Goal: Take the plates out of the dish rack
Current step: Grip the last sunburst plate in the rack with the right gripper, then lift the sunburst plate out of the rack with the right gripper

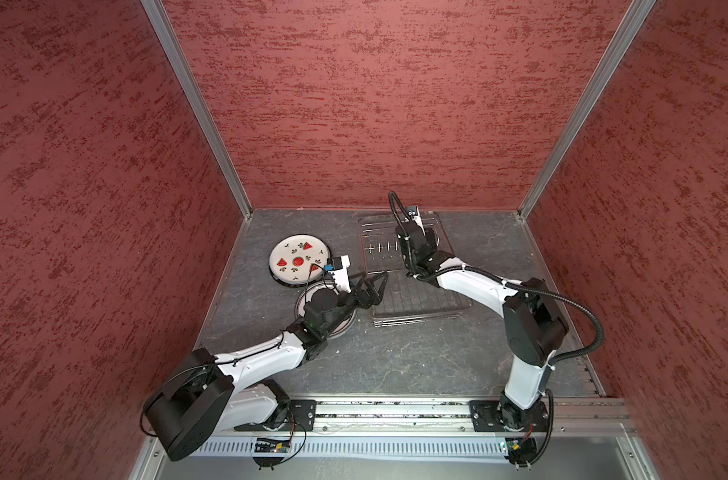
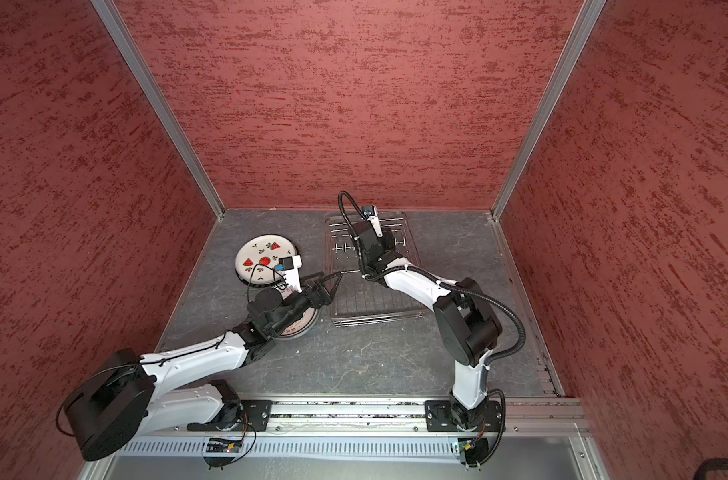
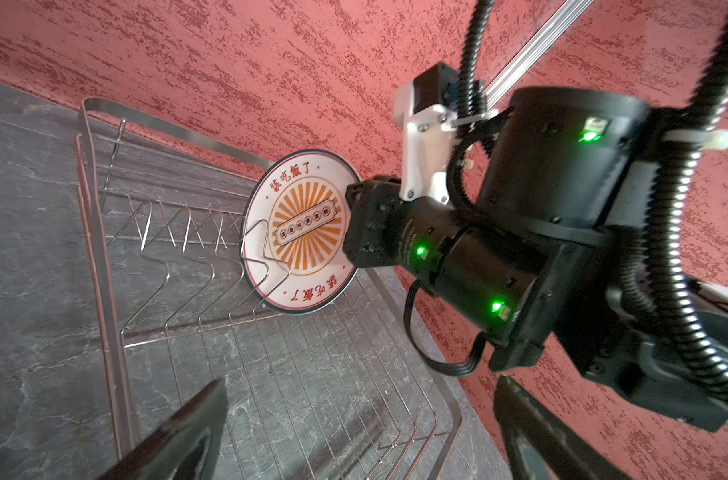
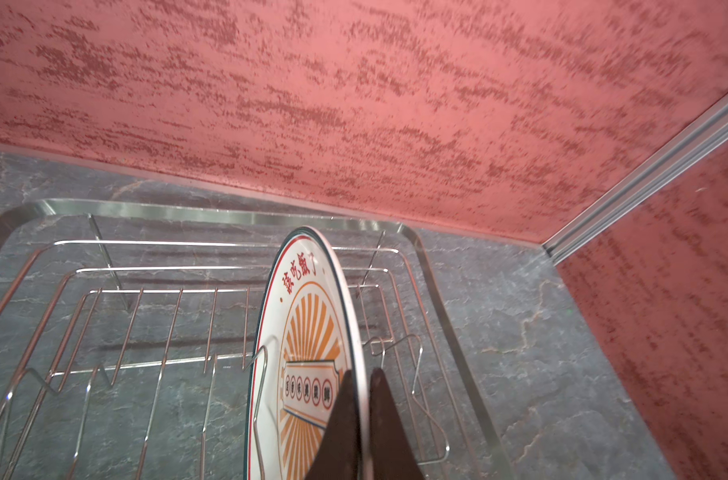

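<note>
**Operator:** Where my right arm [image 1: 470, 286] bends over the dish rack [image 1: 416, 320] in both top views, what has its gripper got?

**Spotter:** Look at your right wrist view. Low in the middle of that frame, the right gripper [image 4: 362, 376] is pinched tight on the rim of the sunburst plate [image 4: 308, 332], with one dark finger [image 4: 341, 415] on each face.

**Operator:** And where does that plate stand?

**Spotter:** It stands upright on its edge in the rack, between the wire prongs [image 1: 381, 248], toward the rack's upper end as the top views show it. In your left wrist view it sits mid-frame, orange rays and red characters facing the camera. The right arm's black wrist meets its right edge. In both top views your right wrist hides the plate.

**Operator:** What about my left side?

**Spotter:** Your left gripper [image 1: 381, 284] has its jaws spread wide with nothing between them. It hovers at the rack's left edge, near the centre of both top views.

**Operator:** Where are the other plates?

**Spotter:** The watermelon plate [image 1: 297, 259] lies flat, left of the rack, on top of a dark-rimmed plate [image 1: 290, 283] whose edge peeks out beneath it. Both rest on the grey table [image 1: 395, 361]. Just below them in the frame lies a red-brown-patterned plate [image 2: 302, 328], also flat. Your left arm [image 1: 262, 357] covers most of it.
</note>
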Motion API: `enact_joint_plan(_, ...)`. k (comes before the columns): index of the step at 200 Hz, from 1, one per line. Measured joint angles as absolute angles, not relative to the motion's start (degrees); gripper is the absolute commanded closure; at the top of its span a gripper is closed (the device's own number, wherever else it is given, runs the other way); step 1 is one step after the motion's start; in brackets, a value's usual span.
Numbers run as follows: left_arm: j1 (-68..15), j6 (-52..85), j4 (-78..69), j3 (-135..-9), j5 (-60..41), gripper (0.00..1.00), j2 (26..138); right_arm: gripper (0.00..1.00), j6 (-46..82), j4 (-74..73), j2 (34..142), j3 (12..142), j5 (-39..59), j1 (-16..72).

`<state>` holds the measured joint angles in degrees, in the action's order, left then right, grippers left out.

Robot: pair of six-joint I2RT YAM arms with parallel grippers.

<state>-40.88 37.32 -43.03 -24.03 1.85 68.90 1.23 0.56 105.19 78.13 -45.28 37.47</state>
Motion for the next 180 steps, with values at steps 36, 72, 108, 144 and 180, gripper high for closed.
enact_joint_plan(36,-40.45,37.69,-43.99,-23.49,1.80,0.00,68.82,1.00,-2.42,-3.57,101.06,75.64,-48.53,38.79)
enact_joint_plan(72,-40.38,37.17,-46.57,-21.78,0.95,0.01,67.48,1.00,-5.80,-8.95,96.51,71.81,-50.63,40.66)
enact_joint_plan(108,-40.14,36.56,-47.75,-20.05,-0.34,0.01,64.75,1.00,-6.96,-12.19,91.05,67.26,-50.81,41.95)
enact_joint_plan(144,-39.83,35.81,-48.10,-19.40,-3.01,0.01,62.48,1.00,-3.88,-13.08,80.79,58.92,-46.24,42.00)
enact_joint_plan(180,-38.52,35.11,-48.93,-18.06,-6.70,0.01,59.86,1.00,3.14,-14.20,67.31,48.95,-33.45,39.94)
